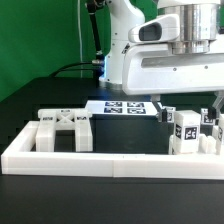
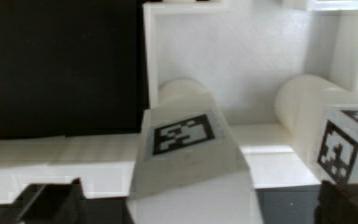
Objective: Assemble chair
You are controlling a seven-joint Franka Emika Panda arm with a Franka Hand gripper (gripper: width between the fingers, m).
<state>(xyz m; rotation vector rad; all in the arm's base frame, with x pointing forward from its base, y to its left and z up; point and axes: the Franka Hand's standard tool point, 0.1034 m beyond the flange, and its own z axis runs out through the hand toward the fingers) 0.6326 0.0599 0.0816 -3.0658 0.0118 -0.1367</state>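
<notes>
The X-braced frame (image 1: pixel 62 130) is white with small black-and-white square tags, and the low border wall (image 1: pixel 100 163) is plain white. The upright chair pieces (image 1: pixel 185 131) are white with black-and-white square tags, as is the leg (image 2: pixel 190 170) in the wrist view. The marker board (image 1: pixel 122 107) is white with black-patterned tags. The table (image 1: pixel 40 95) is black and the backdrop (image 1: pixel 40 30) green.

We see a green backdrop (image 1: pixel 40 30) behind the bench, lit evenly. Tabletop (image 1: pixel 30 95) is matt black, approx. level. A long low white border wall (image 1: pixel 100 160) runs across the front, w/ a short return at the exterior view's left. The marker board (image 1: pixel 125 107) lies flat further back, near centre.
</notes>
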